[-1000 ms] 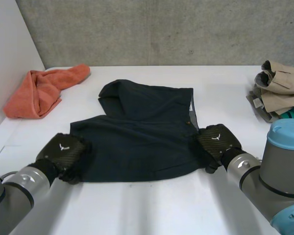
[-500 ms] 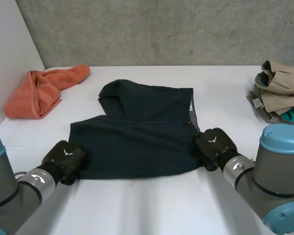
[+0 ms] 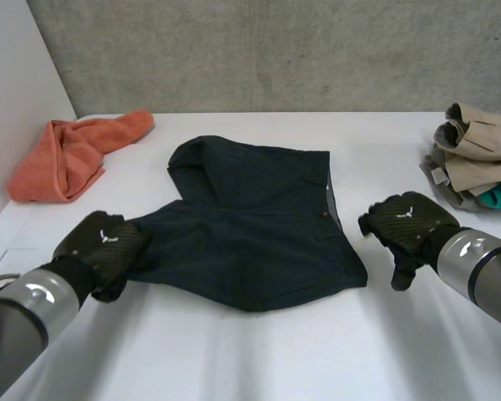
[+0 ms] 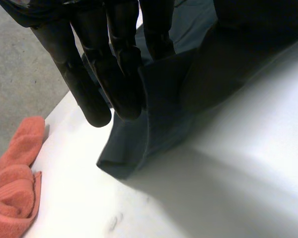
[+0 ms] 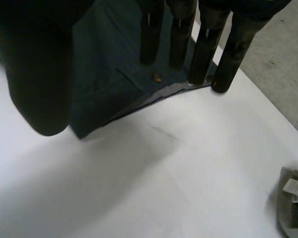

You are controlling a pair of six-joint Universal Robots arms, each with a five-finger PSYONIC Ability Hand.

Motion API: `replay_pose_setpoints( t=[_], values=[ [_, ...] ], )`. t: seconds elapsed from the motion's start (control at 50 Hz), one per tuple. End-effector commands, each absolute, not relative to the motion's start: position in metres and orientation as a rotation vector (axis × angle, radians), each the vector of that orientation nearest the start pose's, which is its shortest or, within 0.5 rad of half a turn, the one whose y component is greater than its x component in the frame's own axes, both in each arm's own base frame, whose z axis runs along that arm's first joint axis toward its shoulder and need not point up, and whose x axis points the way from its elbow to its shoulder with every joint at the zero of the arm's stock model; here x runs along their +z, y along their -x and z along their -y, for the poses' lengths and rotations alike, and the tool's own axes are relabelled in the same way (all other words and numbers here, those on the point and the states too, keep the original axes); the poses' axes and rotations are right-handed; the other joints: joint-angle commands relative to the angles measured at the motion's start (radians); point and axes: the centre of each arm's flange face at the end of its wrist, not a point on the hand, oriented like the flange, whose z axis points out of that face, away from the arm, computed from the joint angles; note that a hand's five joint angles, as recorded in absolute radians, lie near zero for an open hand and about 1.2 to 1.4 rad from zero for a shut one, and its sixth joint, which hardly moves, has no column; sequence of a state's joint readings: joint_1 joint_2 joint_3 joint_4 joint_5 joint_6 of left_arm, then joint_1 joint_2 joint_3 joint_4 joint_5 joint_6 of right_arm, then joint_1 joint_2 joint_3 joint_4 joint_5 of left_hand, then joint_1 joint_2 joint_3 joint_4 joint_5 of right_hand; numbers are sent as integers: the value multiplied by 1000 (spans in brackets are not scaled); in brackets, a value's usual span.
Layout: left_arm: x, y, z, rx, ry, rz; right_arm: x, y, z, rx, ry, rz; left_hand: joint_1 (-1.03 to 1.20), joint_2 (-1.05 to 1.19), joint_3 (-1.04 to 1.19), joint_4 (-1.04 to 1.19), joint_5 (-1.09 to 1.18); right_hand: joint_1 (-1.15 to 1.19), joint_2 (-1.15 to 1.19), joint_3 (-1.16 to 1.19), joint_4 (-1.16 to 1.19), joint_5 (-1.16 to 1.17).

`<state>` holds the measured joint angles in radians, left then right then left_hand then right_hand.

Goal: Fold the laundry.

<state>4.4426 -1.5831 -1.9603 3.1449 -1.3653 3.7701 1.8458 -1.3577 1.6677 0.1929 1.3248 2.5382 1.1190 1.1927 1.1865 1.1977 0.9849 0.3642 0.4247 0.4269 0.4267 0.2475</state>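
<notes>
A dark navy garment (image 3: 250,225) lies spread in the middle of the white table, its far part bunched into a fold. My left hand (image 3: 104,246) is at its near left corner, fingers (image 4: 114,64) shut on the cloth (image 4: 159,114), which rises from the table to them. My right hand (image 3: 405,221) hovers just right of the garment's right edge, apart from it. Its fingers (image 5: 198,39) are straight and hold nothing, with the garment's edge and a small button (image 5: 157,78) below their tips.
A crumpled orange towel (image 3: 67,154) lies at the far left near the white side wall, also seen beyond my left hand (image 4: 12,188). A pile of folded beige and green clothes (image 3: 480,150) sits at the right table edge.
My right hand has let go of the garment's right near corner, opened and drawn away to the right. My left hand has closed on the left corner and raised it slightly.
</notes>
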Motion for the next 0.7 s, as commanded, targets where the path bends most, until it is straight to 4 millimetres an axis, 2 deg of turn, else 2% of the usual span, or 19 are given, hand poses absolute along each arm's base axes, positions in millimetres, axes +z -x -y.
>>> replay_pose_setpoints(
  t=[0.02, 0.16, 0.28, 0.42, 0.54, 0.56, 0.58, 0.64, 0.7],
  values=[
    [193, 228, 240, -1834, -1182, -2296, 181, -232, 249, -1495, 1069, -2360, 277, 204, 210, 199, 237, -38, -99, -101, -101, -96],
    [209, 232, 266, -1916, -1079, -2249, 171, -236, 240, -1483, 980, -2340, 277, 204, 210, 199, 237, -65, -125, -128, -127, -123],
    [221, 232, 283, -1952, -969, -2212, 164, -251, 235, -1486, 943, -2289, 277, 204, 210, 199, 237, -53, -114, -116, -116, -111],
    [214, 233, 286, -1933, -972, -2231, 140, -265, 246, -1489, 968, -2264, 277, 204, 210, 199, 237, 3, -58, -60, -60, -55],
    [210, 232, 287, -1919, -963, -2253, 119, -275, 258, -1480, 985, -2267, 277, 204, 210, 199, 237, 354, 294, 292, 292, 296],
    [210, 232, 287, -1920, -957, -2260, 119, -276, 260, -1489, 987, -2263, 277, 204, 210, 199, 237, 489, 428, 426, 426, 431],
    [208, 232, 286, -1914, -952, -2271, 121, -276, 265, -1518, 979, -2257, 277, 204, 210, 199, 237, 984, 924, 921, 922, 926],
    [204, 232, 282, -1897, -954, -2310, 127, -274, 272, -1578, 957, -2250, 277, 204, 210, 199, 237, 1032, 972, 969, 970, 974],
    [192, 231, 273, -1852, -985, -2356, 140, -273, 271, -1639, 946, -2228, 277, 204, 210, 199, 237, 1032, 972, 969, 970, 974]
  ],
)
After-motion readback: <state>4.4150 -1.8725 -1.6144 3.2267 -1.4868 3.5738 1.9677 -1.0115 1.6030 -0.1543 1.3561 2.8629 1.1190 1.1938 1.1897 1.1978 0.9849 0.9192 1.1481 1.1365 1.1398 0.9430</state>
